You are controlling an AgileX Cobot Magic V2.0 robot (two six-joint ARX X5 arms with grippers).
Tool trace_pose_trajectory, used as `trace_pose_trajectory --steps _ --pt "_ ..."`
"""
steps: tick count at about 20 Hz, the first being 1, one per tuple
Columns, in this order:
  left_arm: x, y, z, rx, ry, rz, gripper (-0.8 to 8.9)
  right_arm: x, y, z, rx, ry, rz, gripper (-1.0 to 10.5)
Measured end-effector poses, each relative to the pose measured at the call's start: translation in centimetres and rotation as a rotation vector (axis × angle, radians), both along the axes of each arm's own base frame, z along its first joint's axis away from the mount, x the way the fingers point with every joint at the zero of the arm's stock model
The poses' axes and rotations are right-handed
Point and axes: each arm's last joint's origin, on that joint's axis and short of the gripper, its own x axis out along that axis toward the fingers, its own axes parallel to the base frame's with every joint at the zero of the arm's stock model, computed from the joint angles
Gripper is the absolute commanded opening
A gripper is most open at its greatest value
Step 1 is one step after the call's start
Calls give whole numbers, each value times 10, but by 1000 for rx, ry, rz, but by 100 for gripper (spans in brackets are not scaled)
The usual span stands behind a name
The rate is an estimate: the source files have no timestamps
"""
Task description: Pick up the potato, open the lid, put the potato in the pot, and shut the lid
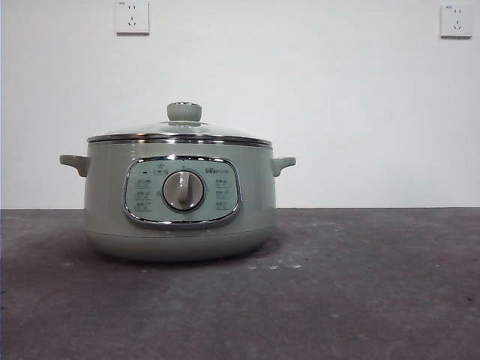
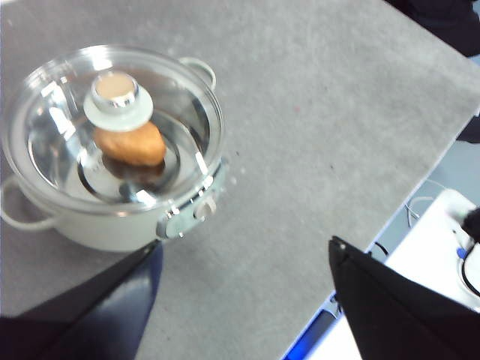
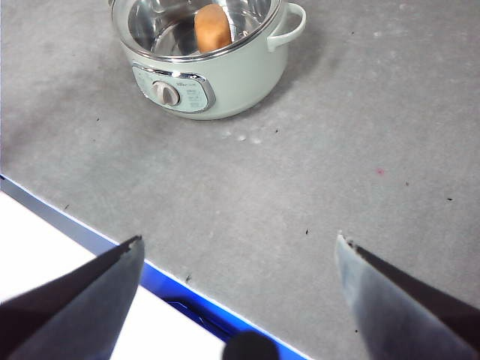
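Sitting inside the pot (image 1: 178, 202) under the lid (image 2: 112, 127), the potato (image 2: 130, 144); both grippers released, well apart from it.

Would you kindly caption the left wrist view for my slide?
Potato inside the pot, glass lid closed on top; left gripper open and well clear.

1. The table (image 1: 360, 300) has a grey, matte, faintly mottled top with small dark specks.
2. The pale sage-green pot (image 1: 178, 199) stands upright directly on it, its control panel facing the front camera.
3. A few small pale flecks (image 1: 274, 266) lie on the table just beside the pot's base.
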Motion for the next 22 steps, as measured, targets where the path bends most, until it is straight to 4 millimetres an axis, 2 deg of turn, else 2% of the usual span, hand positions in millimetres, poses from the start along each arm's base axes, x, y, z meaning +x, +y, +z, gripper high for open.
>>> trace_pose_trajectory --steps 2,3,4,22 --pt "0 0 -1 1 16 -5 127 0 0 0 0 0 0 209" --pt "1 0 -1 3 19 -5 9 0 0 0 0 0 0 75" --pt "1 -1 -2 3 21 -5 -7 0 0 0 0 0 0 -17" --pt "9 -4 -4 12 45 -5 -4 0 0 0 19 14 -20 2"
